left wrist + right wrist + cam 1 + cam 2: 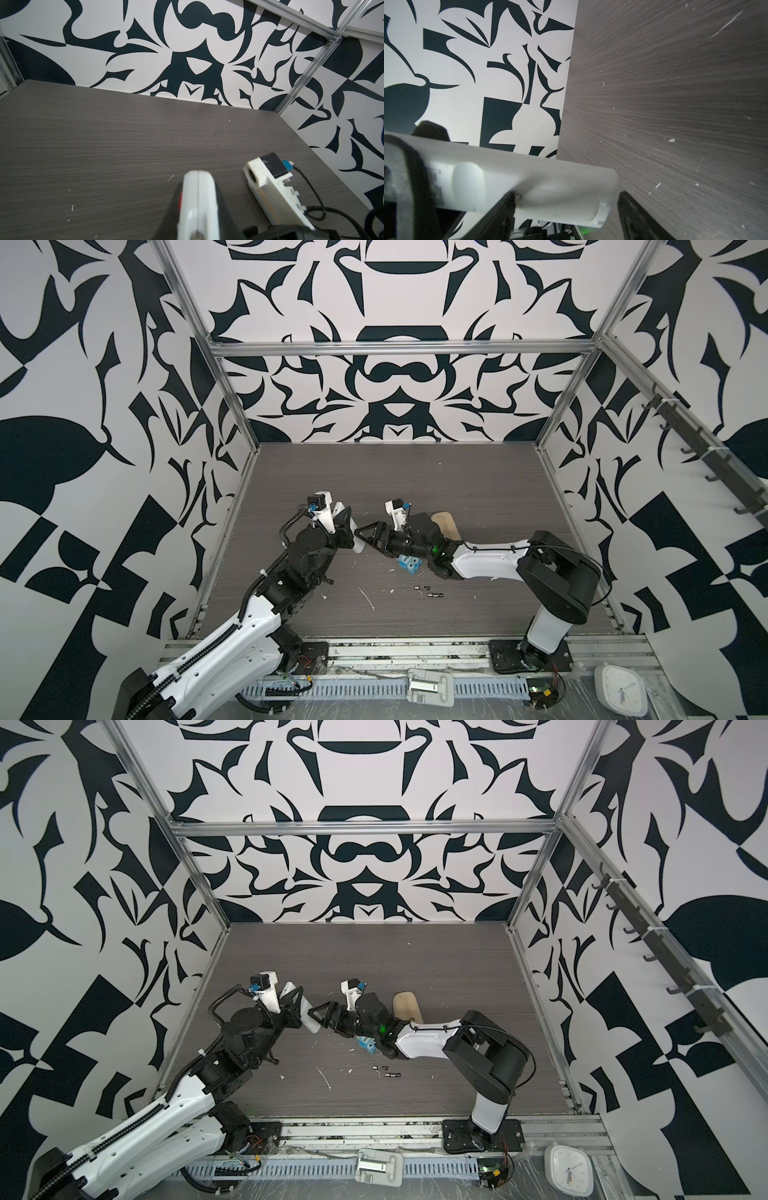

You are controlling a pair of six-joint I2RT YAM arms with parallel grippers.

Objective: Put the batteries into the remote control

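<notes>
A slim white remote control [358, 546] is hanging in the air above the dark wood-grain counter [457, 489], left of centre and tilted. The left jaws are clamping it at its upper part. The right jaws are standing apart around its lower end, and the right wrist view is showing a gap between one of them and the plastic, so they are not gripping it. The two batteries [420, 588] [435, 595] are lying on the counter nearer the front edge, close together but not touching, well apart from the remote. They are showing as tiny dark cylinders with bright metal ends. Judging by its look, the remote is behaving as a light, rigid shell of smooth plastic, likely slippery. A hold across its narrow sides near the middle seems best, leaving the cover end free. The batteries are probably hard, dense for their size and inclined to roll, so pinching one across its barrel looks safest. In the left wrist view the remote [197, 197] is showing a rounded white end, a seam down its length and a sliver of red on one face. In the right wrist view the remote [529, 176] is presenting a plain back with an oval thumb dimple and a fine line that may be marking the battery cover. A small blue block [409, 564] and a tan case [446, 522] are sitting by the right arm, with white scraps [368, 599] scattered about.
</notes>
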